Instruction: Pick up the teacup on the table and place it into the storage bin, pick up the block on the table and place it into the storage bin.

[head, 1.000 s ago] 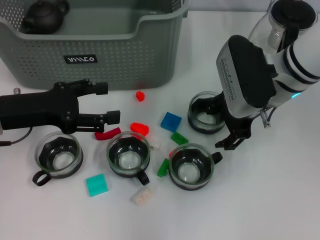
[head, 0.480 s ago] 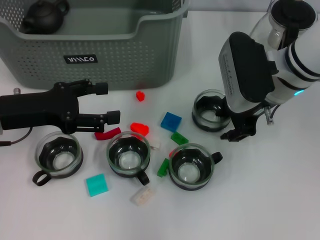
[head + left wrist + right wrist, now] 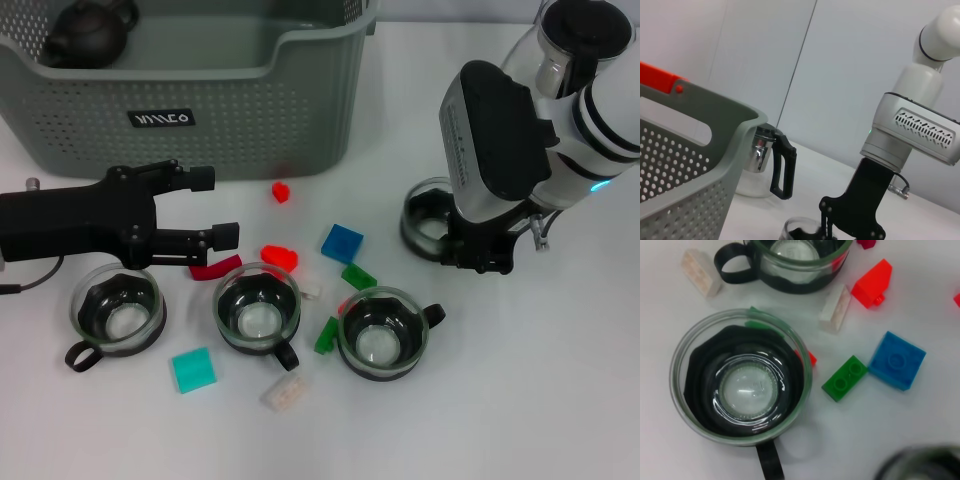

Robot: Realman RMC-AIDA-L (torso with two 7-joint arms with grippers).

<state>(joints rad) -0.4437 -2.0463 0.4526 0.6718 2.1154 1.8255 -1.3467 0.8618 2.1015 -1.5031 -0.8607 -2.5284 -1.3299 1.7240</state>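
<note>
Dark teapot inside far basket corner; glass kettle, perhaps empty, far right.

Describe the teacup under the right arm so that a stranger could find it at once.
Start at the storage bin and look toward its right, to the white right arm. The teacup sits partly beneath the right tool. The other three cups stand uncovered in a row nearer the front.

The right gripper covers much of the teacup beside it, so whether its fingers grip the glass cannot be told. The storage bin runs off the head view's top and left edges. Inside it, a dark teapot is cut by the top edge. Right of the bin, a glass kettle hides partly behind the right arm.
</note>
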